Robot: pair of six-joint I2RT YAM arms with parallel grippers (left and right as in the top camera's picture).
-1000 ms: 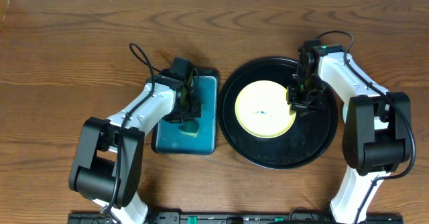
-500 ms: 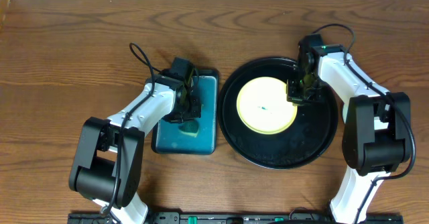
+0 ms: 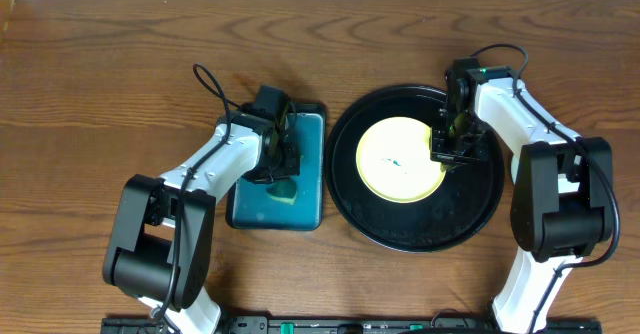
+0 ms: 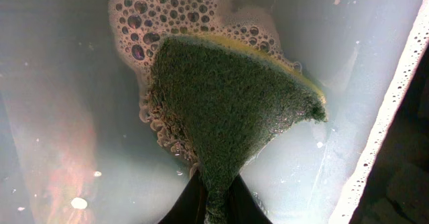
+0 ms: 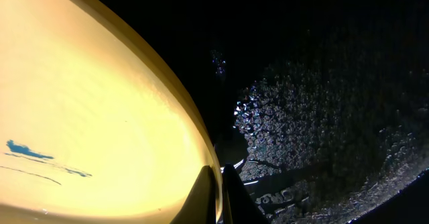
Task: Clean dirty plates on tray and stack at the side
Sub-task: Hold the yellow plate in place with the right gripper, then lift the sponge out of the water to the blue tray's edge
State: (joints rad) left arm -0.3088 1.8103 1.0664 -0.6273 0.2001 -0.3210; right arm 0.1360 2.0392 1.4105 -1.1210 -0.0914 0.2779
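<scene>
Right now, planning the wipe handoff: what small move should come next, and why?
Probably lift the sponge out of the sudsy teal tray toward the yellow plate: the right pincer clamps its rim, the left pincer grips the sponge, and a blue smear marks its centre.

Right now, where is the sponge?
The sponge sits left of centre in the overhead view, pinched by the left gripper in the soapy water of the teal tray, just left of the black tray.

I see a pale yellow plate (image 3: pixel 400 160) with a thin blue-green streak, a black tray (image 3: pixel 470 216), a dark green sponge (image 4: pixel 228 110) edged yellow, and a brown woodgrain worktop (image 3: pixel 100 74).
</scene>
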